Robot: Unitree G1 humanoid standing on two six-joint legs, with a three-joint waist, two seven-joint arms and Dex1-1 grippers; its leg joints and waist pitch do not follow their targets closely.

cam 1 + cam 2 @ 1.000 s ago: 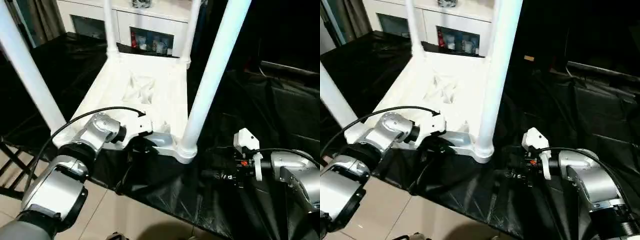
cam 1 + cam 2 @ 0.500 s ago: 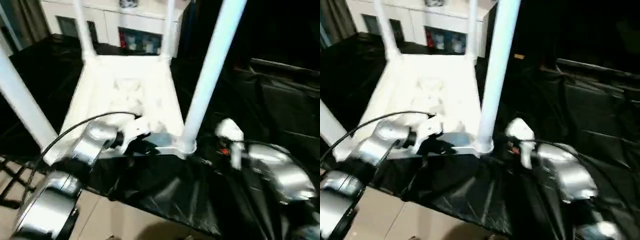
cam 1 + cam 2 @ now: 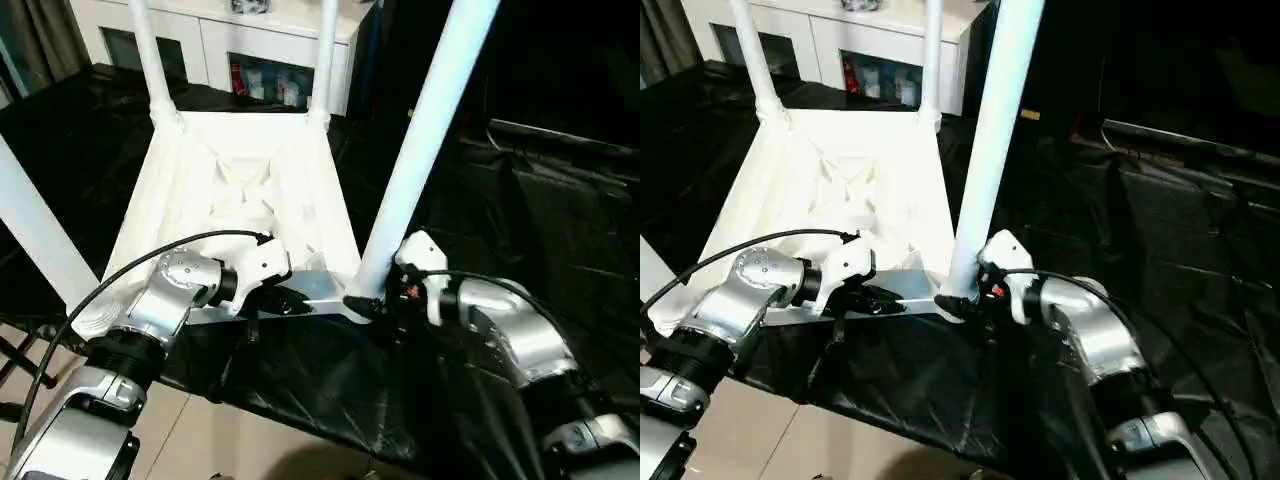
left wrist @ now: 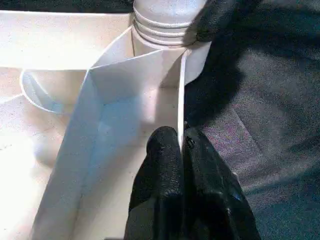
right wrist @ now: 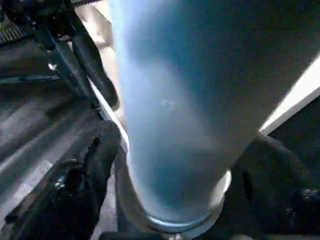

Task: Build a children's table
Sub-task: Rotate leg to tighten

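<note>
The white tabletop lies upside down on the black cover, ribbed underside up. Four white legs stand in its corner sockets: the near right leg, the near left leg and two far legs. My left gripper is shut on the thin near rim of the tabletop, a short way left of the near right socket. My right gripper is at the base of the near right leg. Its black fingers stand open, one close on each side of the leg.
A black cover drapes the work surface and spreads wide to the right. A white cabinet with glass doors stands behind the tabletop. Tiled floor lies below the near edge. A black cable loops over my left forearm.
My right gripper has moved left from the black cover to the base of the near right leg, fingers now astride it. The left gripper keeps its grip on the rim. The camera has shifted.
</note>
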